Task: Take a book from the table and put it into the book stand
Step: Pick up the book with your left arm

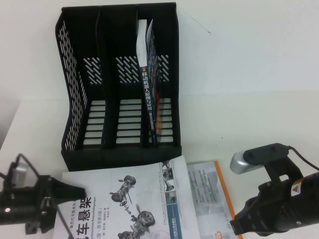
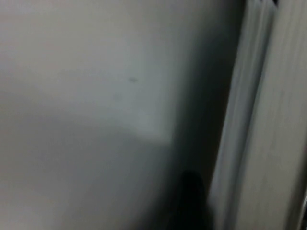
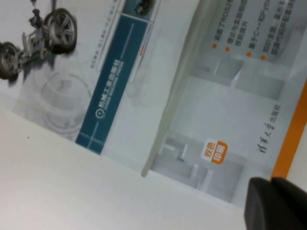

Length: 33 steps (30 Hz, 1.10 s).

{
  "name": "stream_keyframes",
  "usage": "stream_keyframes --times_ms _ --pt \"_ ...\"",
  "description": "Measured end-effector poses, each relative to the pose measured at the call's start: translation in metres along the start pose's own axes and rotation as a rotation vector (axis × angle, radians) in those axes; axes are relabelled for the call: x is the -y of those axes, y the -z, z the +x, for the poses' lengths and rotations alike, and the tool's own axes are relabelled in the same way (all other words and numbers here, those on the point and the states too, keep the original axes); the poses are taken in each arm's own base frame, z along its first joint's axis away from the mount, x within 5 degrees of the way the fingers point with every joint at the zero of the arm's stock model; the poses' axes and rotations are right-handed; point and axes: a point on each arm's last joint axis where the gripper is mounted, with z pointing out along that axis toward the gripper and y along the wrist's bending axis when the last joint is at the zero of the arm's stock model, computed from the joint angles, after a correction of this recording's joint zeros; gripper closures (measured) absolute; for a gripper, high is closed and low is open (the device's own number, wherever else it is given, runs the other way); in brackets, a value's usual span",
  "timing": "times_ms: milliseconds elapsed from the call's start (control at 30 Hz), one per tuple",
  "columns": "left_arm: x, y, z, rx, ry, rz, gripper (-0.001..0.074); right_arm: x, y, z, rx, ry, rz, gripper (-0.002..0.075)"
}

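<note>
high view, white table (image 1: 259,74), black book stand (image 1: 119,84) at the back, the book (image 1: 124,204) lying flat in front, left gripper (image 1: 75,191) at its near-left edge, right gripper (image 1: 238,224) low right, can't tell either grip

Right wrist view: the book (image 3: 96,72), white-grey cover with grey suspension and wheel parts printed on it and a blue vertical label strip with white Chinese text, lies flat on the table (image 3: 57,187). Its edge overlaps a second book, the orange-bordered book (image 3: 230,110), which sits partly under it. That one shows orange bullet dots with lines of Chinese text, a small orange square badge, a vertical line of dark Chinese characters and an orange stripe along one edge. Corner of the book's cover stops just short of bare white table. A dark blurred part of the right gripper (image 3: 276,203) shows in the corner, over the orange stripe; fingers unreadable.
</note>
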Motion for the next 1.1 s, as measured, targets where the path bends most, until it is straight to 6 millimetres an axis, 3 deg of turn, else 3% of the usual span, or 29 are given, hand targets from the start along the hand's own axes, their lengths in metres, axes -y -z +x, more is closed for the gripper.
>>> stream_keyframes --times_ms 133,200,467,600,900,1100 --pt "0.004 -0.009 0.002 -0.021 -0.016 -0.006 0.0235 0.000 0.000 0.000 -0.004 -0.002 -0.002 0.0724" --pt "0.005 -0.010 0.002 -0.019 -0.016 -0.006 0.0276 0.000 0.000 0.000 -0.005 -0.001 -0.003 0.0724" --pt "0.020 -0.006 -0.011 -0.067 -0.052 0.040 0.0623 -0.001 0.000 0.001 -0.016 -0.004 -0.007 0.0725" --pt "0.034 0.001 -0.016 -0.083 -0.079 0.005 0.0621 -0.001 0.000 0.002 -0.018 -0.003 -0.007 0.0725" --pt "0.097 0.040 0.005 -0.005 -0.235 -0.064 0.0622 -0.001 0.000 0.001 -0.016 -0.003 -0.007 0.0726" --pt "0.174 0.086 0.031 0.108 -0.481 -0.104 0.0621 -0.001 0.000 0.001 -0.013 0.000 -0.006 0.0726"
